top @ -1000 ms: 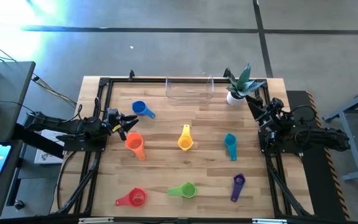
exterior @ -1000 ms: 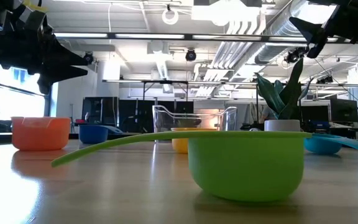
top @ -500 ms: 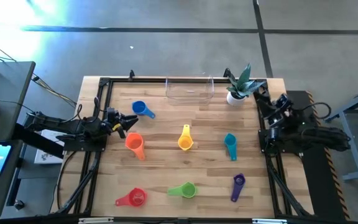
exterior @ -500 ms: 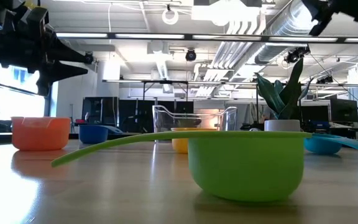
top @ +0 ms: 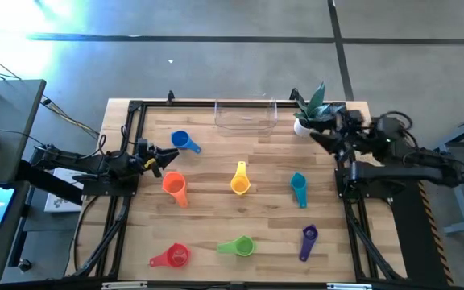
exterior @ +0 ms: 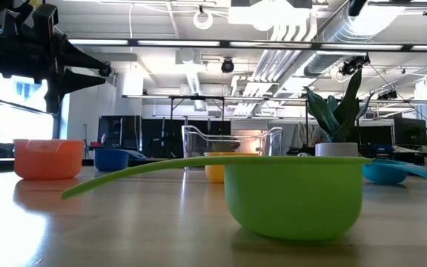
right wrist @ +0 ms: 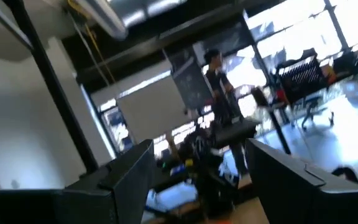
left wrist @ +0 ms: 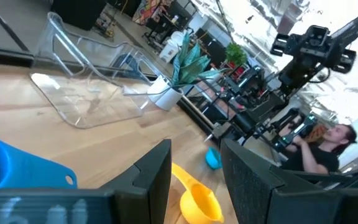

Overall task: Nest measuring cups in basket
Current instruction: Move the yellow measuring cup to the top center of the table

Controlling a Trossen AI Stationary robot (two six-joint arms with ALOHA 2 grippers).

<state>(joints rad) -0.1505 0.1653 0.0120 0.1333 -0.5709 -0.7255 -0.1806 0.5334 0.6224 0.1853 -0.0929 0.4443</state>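
Observation:
Seven measuring cups lie apart on the wooden table, each resting on its base: blue [top: 182, 141], orange [top: 174, 187], yellow [top: 240, 180], teal [top: 298, 186], red [top: 175, 256], green [top: 238, 246], purple [top: 308, 240]. The clear basket [top: 246, 115] stands at the far edge, empty. My left gripper [top: 170, 154] is open, raised above the table's left side between the blue and orange cups. My right gripper [top: 322, 138] is open, raised high at the right side near the plant pot [top: 304, 125].
A small white plant pot with green leaves stands at the far right corner beside the basket. A dark metal frame [top: 131, 161] runs along the table's edges. A person shows in the room beyond in the left wrist view [left wrist: 337, 146].
My right gripper has risen and swung slightly toward the table's left, now near the plant pot; in the low view it has climbed out of the top of the picture. My left gripper has turned slightly in place. No cup has moved.

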